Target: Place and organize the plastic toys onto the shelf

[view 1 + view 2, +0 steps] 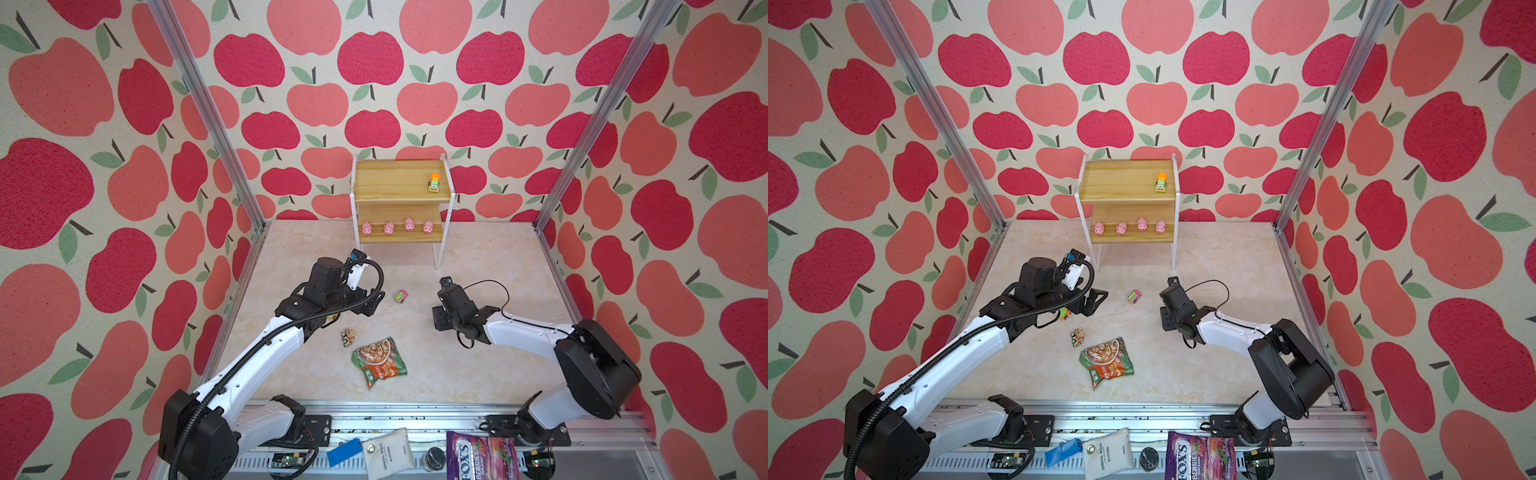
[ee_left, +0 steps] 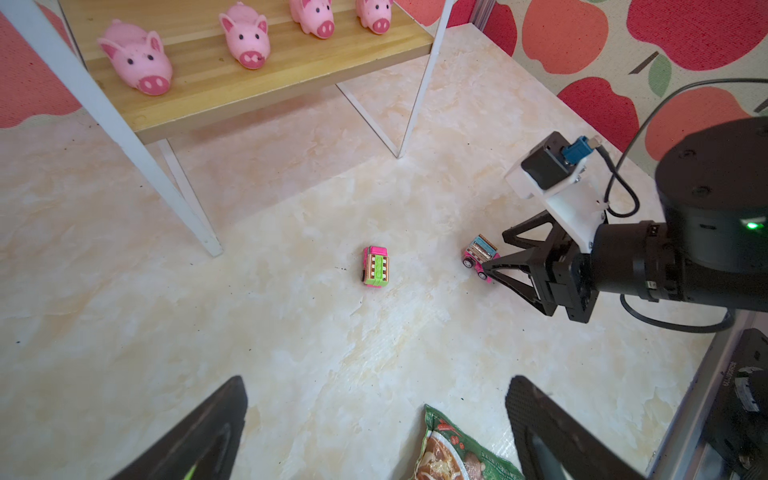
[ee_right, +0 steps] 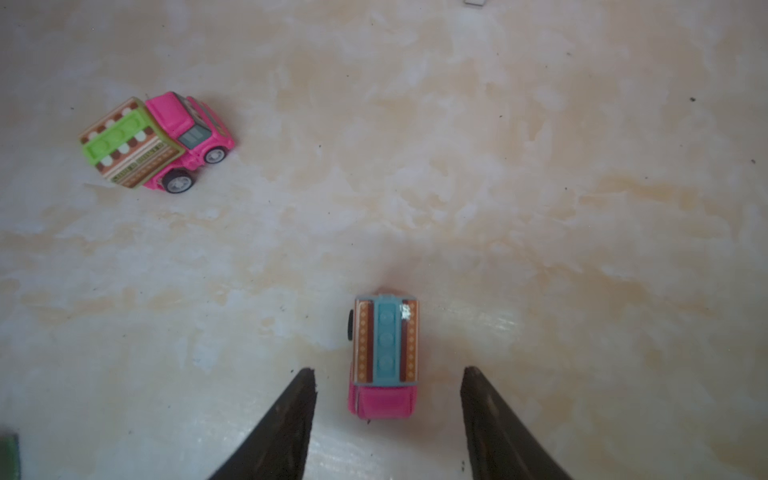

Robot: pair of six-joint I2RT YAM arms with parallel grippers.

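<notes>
Black left claw: jaws spread wide, holding nothing and touching nothing, hanging above the cream marbled bench. Small green-and-orange plastic truck: on the bench, half hidden under that arm in a top view. Small orange-toned plastic truck: lying on its side, just beyond the flat green-and-orange snack packet, which is no part of the job. Two-tier shelf of yellowish wooden boards on a thin white metal frame: at the back centre. Its lower board carries four small pink plastic pigs in a row, and its upper board one orange-topped green truck near the right end. Pink plastic truck with a green roof: loose on the bench in front of the shelf. Black right claw: jaws parted, set low to either side of a pink plastic truck with a blue roof. That truck stands on its wheels on the bench, and the right wrist view shows a gap on both sides, so nothing is gripped. Step judged in hand: picking up this truck, with pigs done and four trucks outstanding. Next move calls for closing squarely on the truck's flanks, lifting clear, and carrying it to the upper board beside the truck there.
</notes>
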